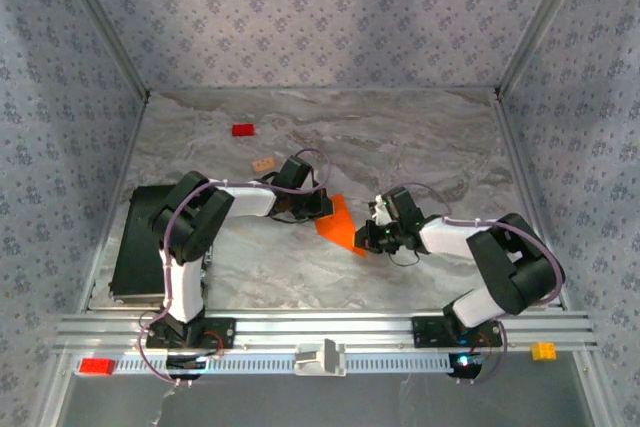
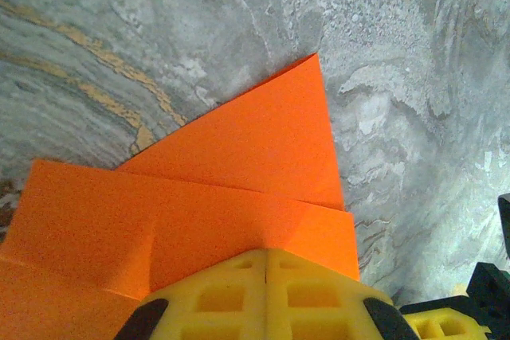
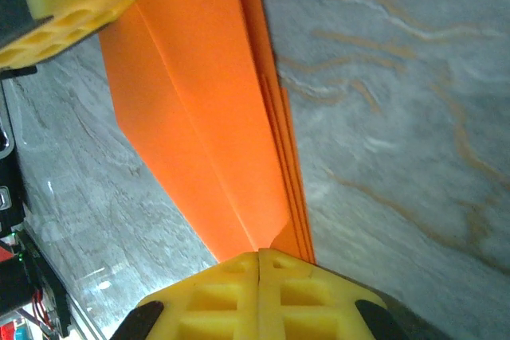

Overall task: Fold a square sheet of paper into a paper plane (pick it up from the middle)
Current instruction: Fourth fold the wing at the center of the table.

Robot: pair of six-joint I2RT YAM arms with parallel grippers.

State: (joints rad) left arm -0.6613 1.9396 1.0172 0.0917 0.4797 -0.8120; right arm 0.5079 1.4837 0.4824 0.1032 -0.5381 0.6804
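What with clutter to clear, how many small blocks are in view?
4. On the table, far left: far red block, tan block. On the front rail: near red block at left, yellow block at right. Others may be hidden.

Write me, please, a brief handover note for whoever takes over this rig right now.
Left gripper: shut on the orange paper, at one side.
Right gripper: shut on its opposite side.
Paper: between both arms, mid-table.
Done: several folds; layered, pointed shape with a long crease.
Left: likely final folds and release; I cannot tell how many.
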